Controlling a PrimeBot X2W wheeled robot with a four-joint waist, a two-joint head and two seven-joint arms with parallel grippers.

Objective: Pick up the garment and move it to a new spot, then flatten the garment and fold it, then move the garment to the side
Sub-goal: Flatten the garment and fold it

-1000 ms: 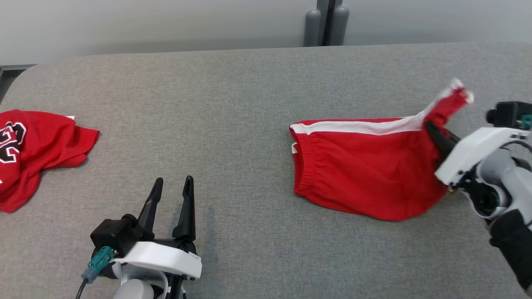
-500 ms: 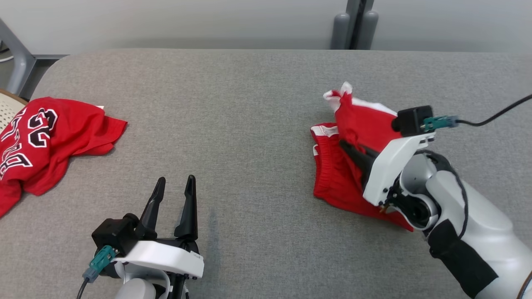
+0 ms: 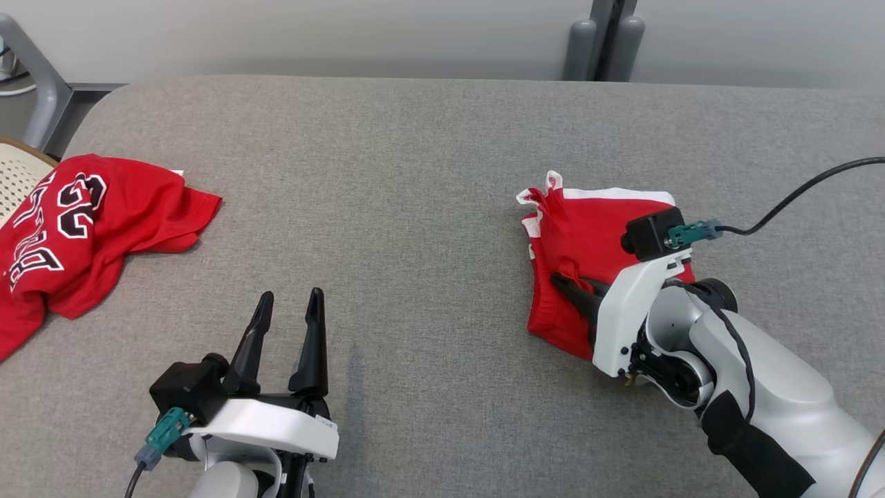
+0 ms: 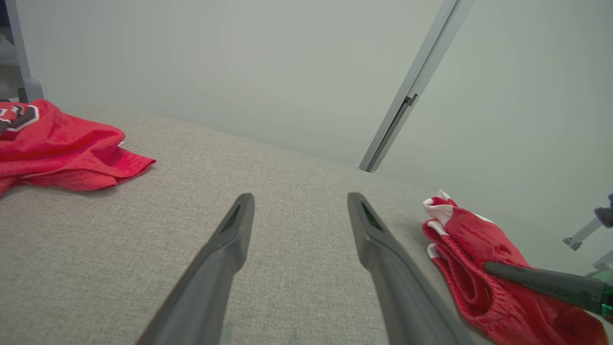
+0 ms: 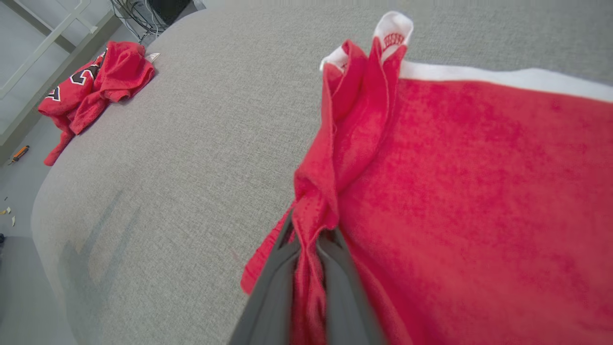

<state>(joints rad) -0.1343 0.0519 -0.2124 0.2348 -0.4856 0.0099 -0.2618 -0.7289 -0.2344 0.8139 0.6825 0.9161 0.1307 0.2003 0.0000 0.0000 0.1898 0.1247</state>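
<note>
**Shorts doubled over, fold not yet let go**

The right tool (image 5: 311, 235) is closed almost fully, its two fingers pinching a bunched ridge of the red shorts (image 3: 594, 232) low over the bench (image 3: 415, 159). The shorts lie on the right half of the bench, one layer doubled over another, with the white side stripe along the far edge and a crumpled corner sticking up at the far left.

The left tool (image 3: 290, 299) rests at the near left, fingers spread wide and holding nothing.

The fold looks largely made but untidy. What seems left is releasing the cloth, smoothing it, and moving it aside.

A red jersey (image 3: 104, 221) lies heaped at the far left. Beside it, a pale latticed object (image 3: 14, 181) may be a basket; its contents cannot be told.
</note>
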